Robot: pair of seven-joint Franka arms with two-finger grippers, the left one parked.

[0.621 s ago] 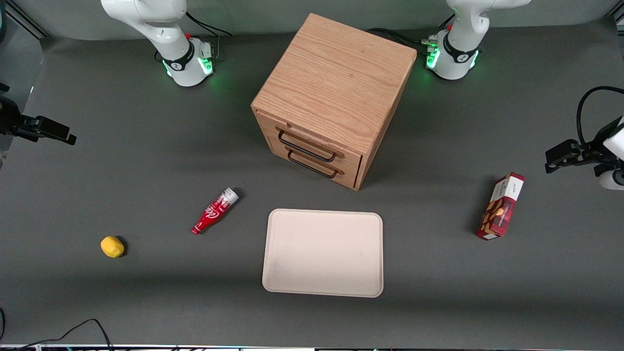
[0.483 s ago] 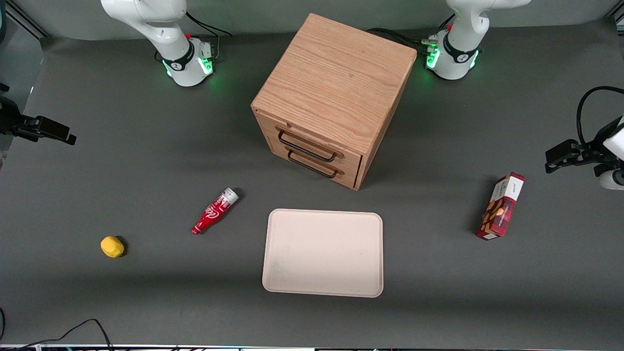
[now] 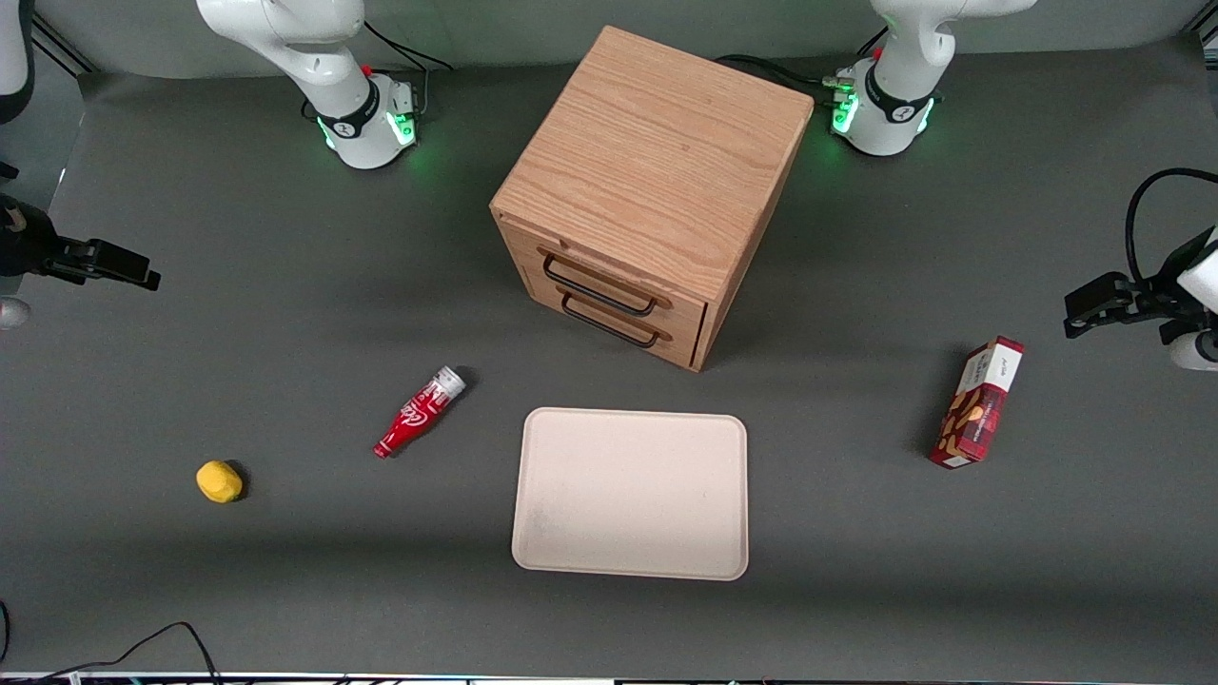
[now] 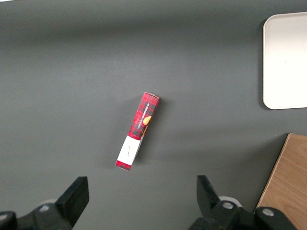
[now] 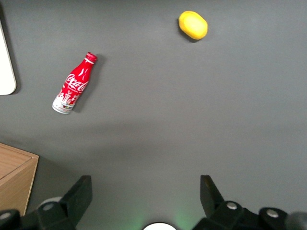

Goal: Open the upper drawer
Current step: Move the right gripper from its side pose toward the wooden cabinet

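Note:
The wooden cabinet (image 3: 657, 162) stands mid-table with its two drawers facing the front camera at an angle. The upper drawer (image 3: 609, 269) is flush and shut, and its thin black wire handle (image 3: 598, 285) sits just above the lower drawer's handle (image 3: 609, 323). My gripper (image 5: 145, 184) is open, its fingers wide apart with only bare table mat between them. In the front view the gripper (image 3: 95, 264) hovers at the working arm's end of the table, well apart from the cabinet. One cabinet corner (image 5: 14, 177) shows in the right wrist view.
A red cola bottle (image 3: 420, 412) lies on the mat between the gripper and the cabinet front. A yellow lemon (image 3: 219, 481) lies nearer the camera. A beige tray (image 3: 630, 493) sits in front of the drawers. A red snack box (image 3: 977, 401) stands toward the parked arm's end.
My gripper has shifted slightly toward the cabinet and a little nearer the front camera, and part of the white arm now shows at the frame's upper corner. The drawers have not moved.

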